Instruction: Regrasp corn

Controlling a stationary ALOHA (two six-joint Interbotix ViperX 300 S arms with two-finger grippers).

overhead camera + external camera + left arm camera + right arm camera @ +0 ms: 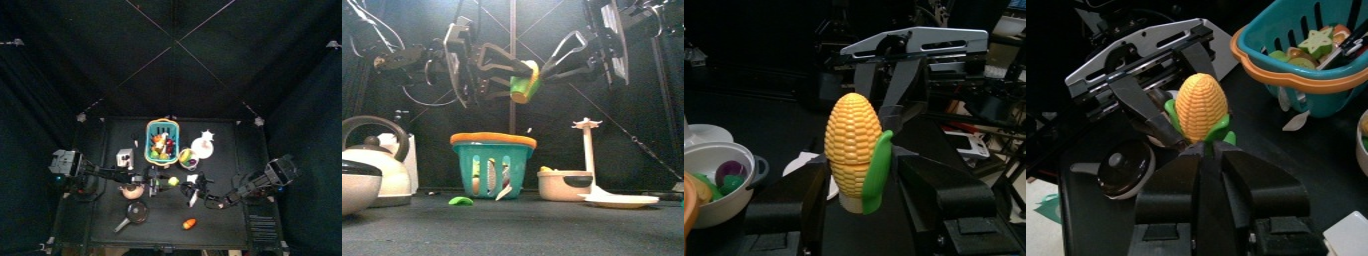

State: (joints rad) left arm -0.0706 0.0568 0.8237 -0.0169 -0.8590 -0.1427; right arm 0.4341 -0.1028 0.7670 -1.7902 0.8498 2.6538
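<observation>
The corn [525, 82], a yellow cob with a green husk end, hangs tilted in the air above the table, between both grippers. My left gripper [508, 78] reaches in from the left. In the left wrist view its jaws press both sides of the corn [855, 150] at the husk end. My right gripper [545, 70] comes in from the right. In the right wrist view its jaws close in at the green base of the corn [1204, 105]. From above, the corn [173, 181] is a small yellow spot between the two arms.
A teal basket [489, 160] with an orange rim holds mixed toy food behind the corn. A kettle [372, 160] stands at the left. At the right are a white bowl [564, 184] and a plate with a post [619, 199]. A small orange piece [190, 222] lies near the front edge.
</observation>
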